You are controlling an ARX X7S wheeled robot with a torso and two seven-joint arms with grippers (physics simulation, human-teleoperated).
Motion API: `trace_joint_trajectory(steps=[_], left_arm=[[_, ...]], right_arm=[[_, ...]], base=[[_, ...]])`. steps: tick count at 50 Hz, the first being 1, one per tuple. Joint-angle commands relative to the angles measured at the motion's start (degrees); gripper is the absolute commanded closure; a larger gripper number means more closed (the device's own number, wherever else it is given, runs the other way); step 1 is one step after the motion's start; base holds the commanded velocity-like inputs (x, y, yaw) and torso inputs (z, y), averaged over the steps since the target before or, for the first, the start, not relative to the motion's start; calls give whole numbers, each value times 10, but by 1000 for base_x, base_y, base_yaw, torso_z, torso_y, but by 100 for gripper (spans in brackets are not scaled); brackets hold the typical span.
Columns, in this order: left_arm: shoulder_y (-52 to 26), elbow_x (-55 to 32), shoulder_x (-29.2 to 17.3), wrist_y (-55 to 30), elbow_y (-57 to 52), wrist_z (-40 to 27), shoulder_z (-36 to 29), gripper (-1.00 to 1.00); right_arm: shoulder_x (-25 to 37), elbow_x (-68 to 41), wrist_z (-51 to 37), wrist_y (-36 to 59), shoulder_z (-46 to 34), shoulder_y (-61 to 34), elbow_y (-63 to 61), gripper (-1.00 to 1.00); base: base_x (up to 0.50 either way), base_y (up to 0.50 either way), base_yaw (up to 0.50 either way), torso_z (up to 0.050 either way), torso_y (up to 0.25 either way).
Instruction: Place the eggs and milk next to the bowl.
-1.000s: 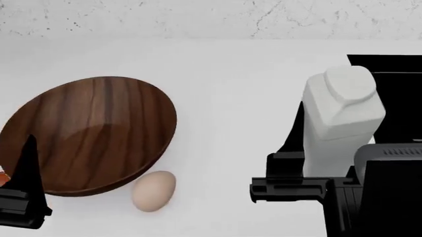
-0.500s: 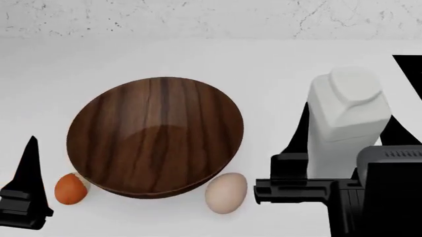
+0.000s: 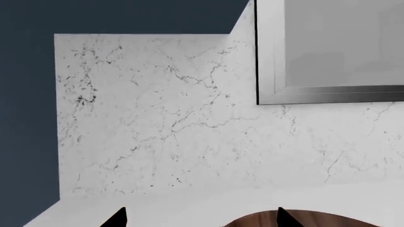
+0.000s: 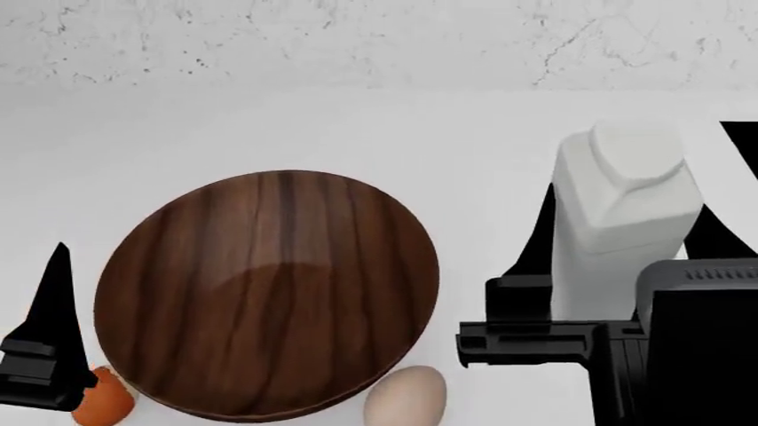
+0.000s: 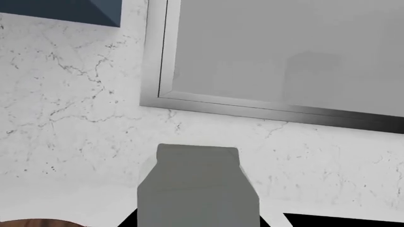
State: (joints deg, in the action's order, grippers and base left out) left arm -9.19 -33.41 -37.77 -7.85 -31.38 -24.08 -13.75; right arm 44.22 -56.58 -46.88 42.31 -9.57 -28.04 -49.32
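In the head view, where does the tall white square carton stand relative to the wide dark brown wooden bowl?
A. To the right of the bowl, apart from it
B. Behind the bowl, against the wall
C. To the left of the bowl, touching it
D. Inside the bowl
A: the tall white square carton stands upright to the right of the wide dark brown wooden bowl, with bare white counter between them, and the right gripper is at its base.

Two eggs are counted on the bench: one orange-brown egg (image 4: 102,399) and one pale beige egg (image 4: 406,398). One wooden bowl (image 4: 266,293) and one white milk carton (image 4: 622,231) are seen. Two end effectors are visible, a left end effector (image 4: 48,355) and a right end effector (image 4: 533,333).
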Motion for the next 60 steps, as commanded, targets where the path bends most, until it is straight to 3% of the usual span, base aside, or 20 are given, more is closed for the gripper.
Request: trace_joint_trajectory(steps=[1,13,31,44,60], left_arm=[[0,0,0,2,0,0,0,-100],[2,0,-1,1,-1,-1,1,-100],[-27,9,1,-31,-12,-11,-19,-100],[-42,10,-1,-48,-16,-21,-20,-100],[-43,12,-7,-54,-13,-26,-16,-100]], right_arm=[[-1,21,7,5,3,-8,-5,100],[5,12,33,1,0,-21,9,100],[82,54,309,-145,27,67,105,100],[50,72,466,-230,11,45,217,100],[7,103,550,-251,-39,3,322,100]], base=[[0,0,0,0,0],[0,0,0,1,1],[0,0,0,0,1],[0,0,0,0,1],[0,0,0,1,1]])
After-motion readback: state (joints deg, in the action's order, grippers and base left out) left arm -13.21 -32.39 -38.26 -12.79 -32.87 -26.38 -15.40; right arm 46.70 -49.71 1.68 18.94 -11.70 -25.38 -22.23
